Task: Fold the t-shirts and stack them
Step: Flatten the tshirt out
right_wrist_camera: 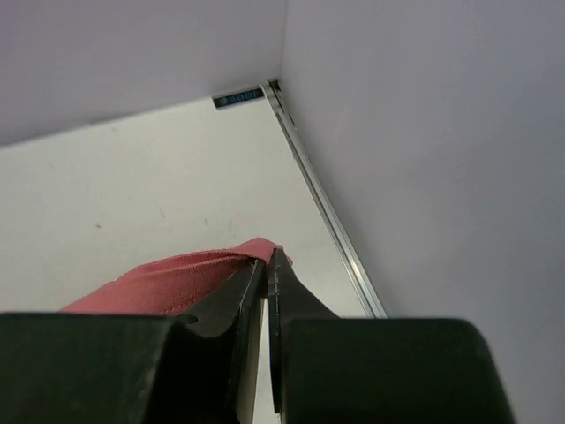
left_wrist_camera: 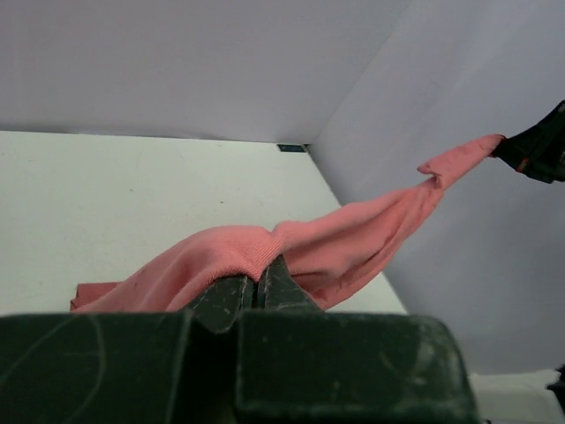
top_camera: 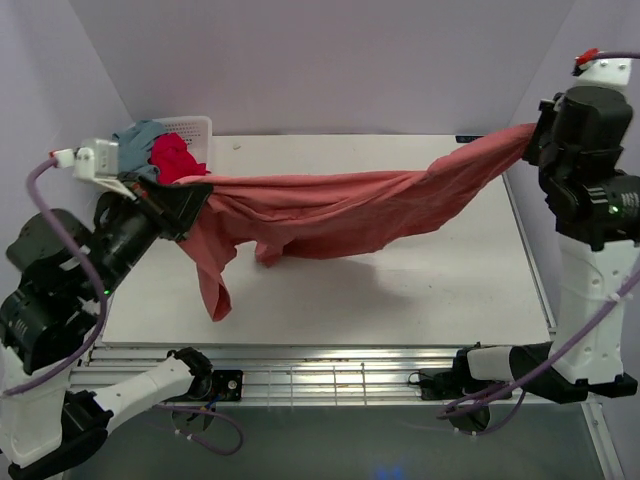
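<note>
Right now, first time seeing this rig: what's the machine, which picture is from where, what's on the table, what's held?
Two robot arms are bolted at the near edge of a white table. The wide picture looks down from above and behind them; the other two come from cameras on each wrist, looking along the fingers. The left gripper and right gripper are each shut on an end of the salmon-red t-shirt, stretched between them above the table, its middle sagging. At the far left corner, a crimson t-shirt and a grey-blue t-shirt are bunched at a white basket.
</note>
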Controlling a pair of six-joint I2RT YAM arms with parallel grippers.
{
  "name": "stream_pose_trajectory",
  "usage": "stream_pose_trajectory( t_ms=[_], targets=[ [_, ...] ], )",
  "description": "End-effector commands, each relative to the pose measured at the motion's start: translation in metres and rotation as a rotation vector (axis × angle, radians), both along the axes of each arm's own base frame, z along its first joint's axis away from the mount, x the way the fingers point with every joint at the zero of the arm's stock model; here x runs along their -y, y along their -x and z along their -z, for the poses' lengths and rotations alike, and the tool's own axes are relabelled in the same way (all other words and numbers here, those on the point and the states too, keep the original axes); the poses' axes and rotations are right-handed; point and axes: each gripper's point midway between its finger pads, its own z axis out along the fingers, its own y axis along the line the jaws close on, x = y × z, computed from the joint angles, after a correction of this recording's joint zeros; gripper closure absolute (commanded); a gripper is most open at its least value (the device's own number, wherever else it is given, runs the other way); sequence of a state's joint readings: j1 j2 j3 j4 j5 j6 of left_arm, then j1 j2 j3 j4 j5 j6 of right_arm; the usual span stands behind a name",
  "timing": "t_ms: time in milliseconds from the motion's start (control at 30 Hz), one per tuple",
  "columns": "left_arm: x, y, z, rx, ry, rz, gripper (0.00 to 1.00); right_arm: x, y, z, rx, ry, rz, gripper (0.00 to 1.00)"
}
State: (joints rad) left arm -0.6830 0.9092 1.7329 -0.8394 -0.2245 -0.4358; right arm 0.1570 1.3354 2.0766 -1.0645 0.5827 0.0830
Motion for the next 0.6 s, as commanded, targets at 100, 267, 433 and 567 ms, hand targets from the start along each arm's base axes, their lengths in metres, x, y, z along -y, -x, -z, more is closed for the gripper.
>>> stream_pose_trajectory(
  t_ms=[100,267,433,567],
  targets=[
    [-0.011,0.072,-0.034,0.067,0.153,0.200,1.00,-0.011,0.078,-0.103,0.359,-0.071,-0.149,0.92],
    [-0.012,0.103,-0.047,0.098,0.208,0.307,1.00,-0.014,0.117,-0.153,0.595,-0.109,-0.204,0.92],
    [-0.004,0.091,-0.031,0.075,0.199,0.291,1.00,-0.010,0.114,-0.170,0.666,-0.126,-0.169,0.92],
    [0.012,0.029,0.041,-0.087,0.089,0.131,1.00,-0.016,0.061,-0.154,0.619,-0.122,-0.160,0.92]
  ],
)
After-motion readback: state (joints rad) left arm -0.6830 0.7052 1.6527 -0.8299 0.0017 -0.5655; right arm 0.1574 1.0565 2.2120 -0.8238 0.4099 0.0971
